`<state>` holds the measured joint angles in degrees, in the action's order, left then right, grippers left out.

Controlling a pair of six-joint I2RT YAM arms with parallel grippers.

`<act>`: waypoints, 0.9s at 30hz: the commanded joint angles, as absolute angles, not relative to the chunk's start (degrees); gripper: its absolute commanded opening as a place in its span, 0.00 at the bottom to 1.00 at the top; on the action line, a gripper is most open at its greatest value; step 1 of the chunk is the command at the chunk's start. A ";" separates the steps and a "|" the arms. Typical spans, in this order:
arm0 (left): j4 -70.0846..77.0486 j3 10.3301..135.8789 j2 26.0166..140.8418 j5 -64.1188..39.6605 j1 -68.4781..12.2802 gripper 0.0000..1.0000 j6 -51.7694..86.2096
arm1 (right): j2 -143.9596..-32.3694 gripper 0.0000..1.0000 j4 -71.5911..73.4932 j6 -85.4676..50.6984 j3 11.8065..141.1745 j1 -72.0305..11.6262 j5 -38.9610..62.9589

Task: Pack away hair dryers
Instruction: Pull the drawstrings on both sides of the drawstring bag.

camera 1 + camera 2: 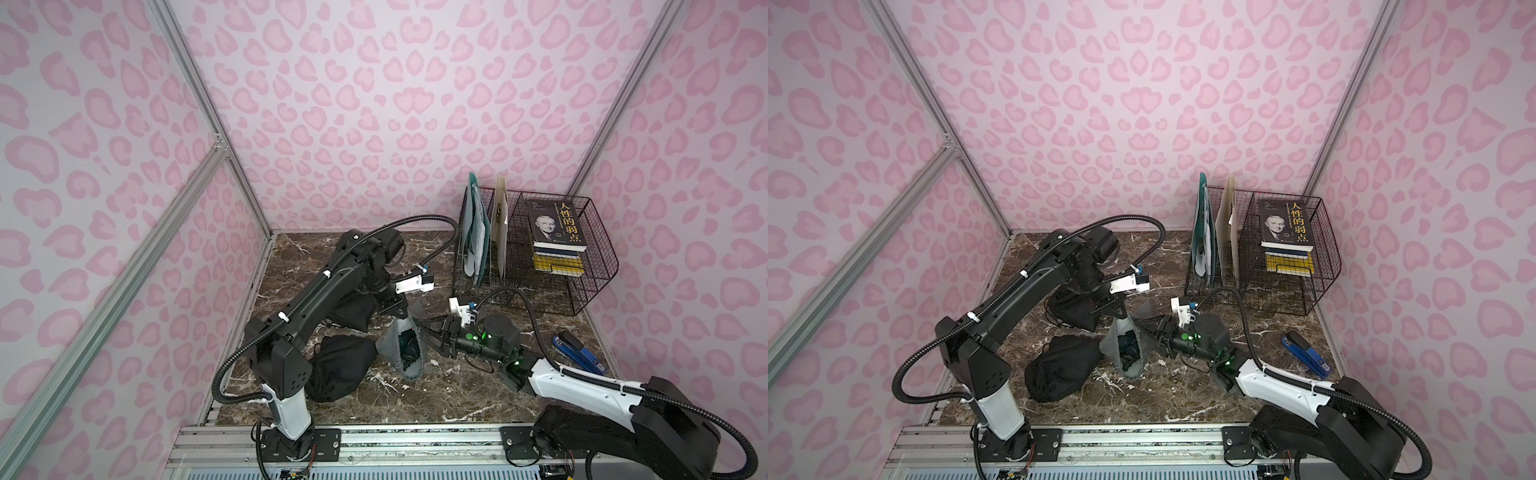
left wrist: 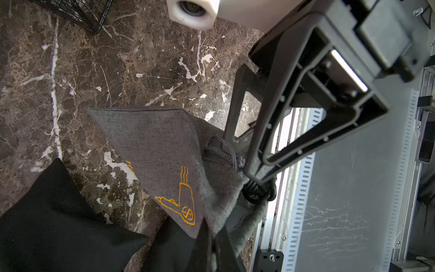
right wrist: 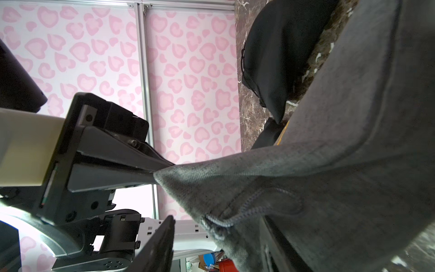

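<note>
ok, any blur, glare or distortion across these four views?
Both top views: even light, soft shadows, wide-angle splay of the frame posts; inside of the grey pouch too dark to read. Left wrist: pouch print sharp, white camera housing blurred, glare along the rail. Right wrist: near pouch fabric soft, bright backdrop behind the left gripper blown out.

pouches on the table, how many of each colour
grey pouch: 1
black pouches: 2
total: 3
</note>
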<state>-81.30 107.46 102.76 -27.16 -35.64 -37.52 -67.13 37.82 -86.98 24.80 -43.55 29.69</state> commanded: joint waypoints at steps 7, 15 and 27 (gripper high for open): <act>-81.38 108.15 102.71 -29.07 -35.60 0.01 -38.05 | -68.97 0.54 42.02 -87.89 24.79 -43.25 29.03; -81.73 106.72 101.59 -29.78 -35.60 0.01 -38.54 | -72.07 0.41 45.35 -88.37 25.40 -42.02 28.61; -81.65 104.99 100.23 -28.09 -35.60 0.01 -40.56 | -72.99 0.04 39.35 -83.74 29.05 -41.66 27.06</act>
